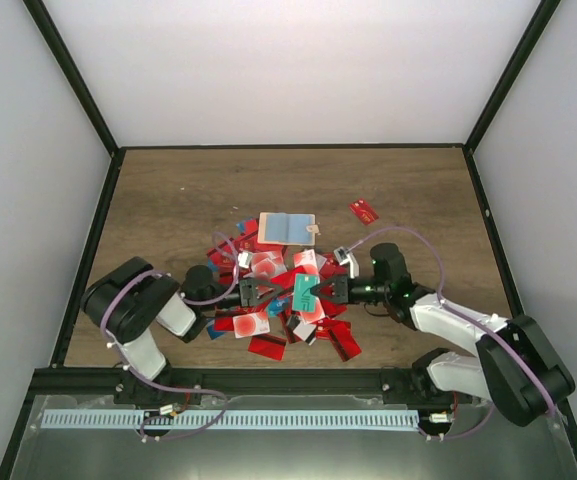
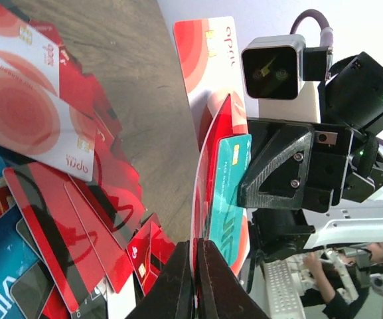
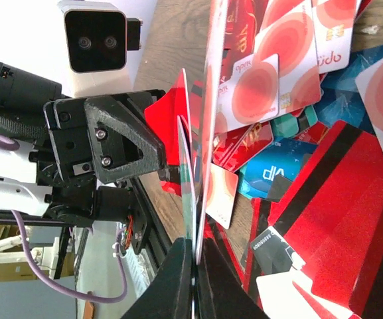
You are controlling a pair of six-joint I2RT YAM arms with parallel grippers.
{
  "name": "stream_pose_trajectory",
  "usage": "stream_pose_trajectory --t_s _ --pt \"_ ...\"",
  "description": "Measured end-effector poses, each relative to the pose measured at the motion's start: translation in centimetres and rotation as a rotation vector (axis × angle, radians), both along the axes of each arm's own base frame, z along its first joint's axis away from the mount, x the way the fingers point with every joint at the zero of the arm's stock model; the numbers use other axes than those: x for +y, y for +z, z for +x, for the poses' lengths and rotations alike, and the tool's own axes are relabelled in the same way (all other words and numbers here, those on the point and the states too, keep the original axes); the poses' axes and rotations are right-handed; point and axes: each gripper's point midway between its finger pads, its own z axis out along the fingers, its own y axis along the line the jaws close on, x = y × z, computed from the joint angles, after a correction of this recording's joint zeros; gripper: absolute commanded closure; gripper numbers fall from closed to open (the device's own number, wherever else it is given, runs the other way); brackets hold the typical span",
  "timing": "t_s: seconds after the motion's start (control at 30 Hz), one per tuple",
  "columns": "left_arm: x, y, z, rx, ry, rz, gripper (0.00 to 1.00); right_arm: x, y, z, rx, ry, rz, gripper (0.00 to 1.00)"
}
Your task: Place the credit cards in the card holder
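Left gripper (image 2: pixel 196 256) up close, fingers pressed shut on one edge of a teal card (image 2: pixel 229 193) that is held nearly flat, with a red card (image 2: pixel 210 149) flat against it. Right gripper (image 3: pixel 194 256) is clamped on the same teal card from the opposite side, above the heap of credit cards (image 1: pixel 268 322). Card holder (image 1: pixel 286 228) lies flat on the table (image 1: pixel 168 200) at the heap's far edge, clear of both grippers.

Wooden table (image 1: pixel 168 200) bears credit cards (image 1: pixel 268 347), card holder (image 1: pixel 298 227).
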Motion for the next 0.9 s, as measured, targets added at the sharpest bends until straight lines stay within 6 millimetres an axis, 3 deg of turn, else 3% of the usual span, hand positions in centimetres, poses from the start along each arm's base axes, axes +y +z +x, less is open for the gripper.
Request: stream_pose_trajectory --t_s 0.33,0.6,0.73,0.9 --pt "1.0 -1.5 -0.1 0.111 0.036 -0.016 0.96 -1.0 -3.1 0.7 0.048 -0.067 -0.111 0.65" --pt "1.7 0.0 1.4 0.066 0.13 0.004 0.96 -1.8 -5.1 1.1 0.066 -0.108 -0.192 0.42" --pt "2.4 1.1 2.8 0.036 0.218 0.032 0.96 -1.5 -4.3 1.5 0.051 -0.11 -0.172 0.36" --pt "3.1 3.1 4.0 0.021 0.32 0.018 0.96 -0.2 -0.7 2.0 0.001 -0.092 -0.029 0.36"
